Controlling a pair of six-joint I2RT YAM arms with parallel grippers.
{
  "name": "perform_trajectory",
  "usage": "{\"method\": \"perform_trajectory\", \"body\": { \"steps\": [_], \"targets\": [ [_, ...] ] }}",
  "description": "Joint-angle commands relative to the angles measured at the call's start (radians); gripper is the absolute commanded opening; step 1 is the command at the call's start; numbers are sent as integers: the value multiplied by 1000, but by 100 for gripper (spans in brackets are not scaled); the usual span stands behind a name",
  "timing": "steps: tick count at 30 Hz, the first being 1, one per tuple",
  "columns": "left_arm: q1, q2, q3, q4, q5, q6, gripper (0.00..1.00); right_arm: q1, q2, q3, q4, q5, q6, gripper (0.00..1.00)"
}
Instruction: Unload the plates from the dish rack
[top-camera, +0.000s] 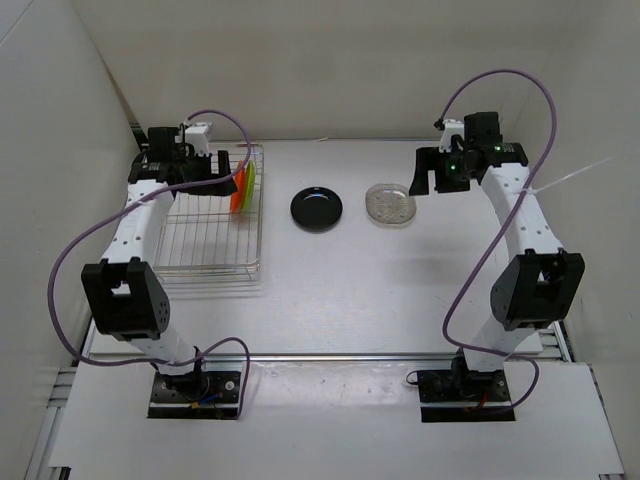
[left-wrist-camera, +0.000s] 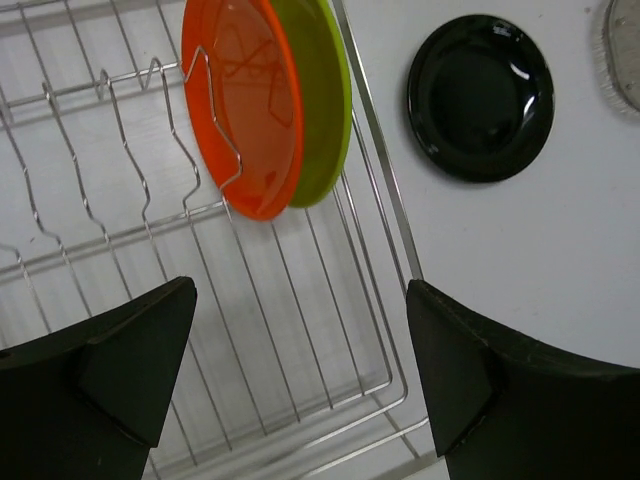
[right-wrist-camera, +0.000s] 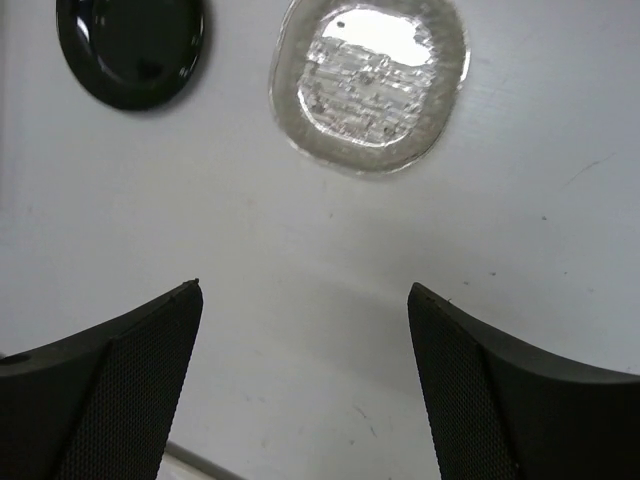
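Your left fingers (left-wrist-camera: 110, 375) are apart with nothing between them. They hover over the far end of the dish rack (top-camera: 205, 235), above its grid base and close to its right rim. They touch neither plate.

Two plates are in the rack, at its far right corner. The orange plate (top-camera: 237, 188) and the lime green plate (top-camera: 248, 182) stand on edge side by side, pressed close together. The green one is on the outer side, just beside the rack's right rim. The orange one leans against an upright wire divider. Your left wrist view has both plates ahead of the fingers, tilted a little.

Two plates are out of the rack and lie flat on the bench (top-camera: 350, 290). The black plate (top-camera: 316, 208) lies right of the rack, apart from it. The clear plate (top-camera: 390, 204) lies further right, near the black one but not touching it.

Your right fingers (right-wrist-camera: 110, 385) are also apart and hold nothing. They hang over bare bench just to the right of the clear plate. In your right wrist view the clear plate sits ahead of the fingers, with the black plate up in the left corner, partly cut off. I can't tell how high the fingers are above the bench.

The rest of the rack's slots hold nothing.
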Motion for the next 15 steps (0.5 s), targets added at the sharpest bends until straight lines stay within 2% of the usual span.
{"method": "perform_trajectory", "body": {
  "steps": [1, 6, 15],
  "targets": [
    [23, 68, 48, 105, 145, -48, 96, 51, -77, -62, -42, 29, -93, 86],
    [23, 149, 88, 212, 193, -100, 96, 74, -90, -94, -41, 68, -102, 86],
    [13, 250, 140, 321, 128, -174, 94, 74, -108, -114, -32, 68, -93, 86]
  ]
}}
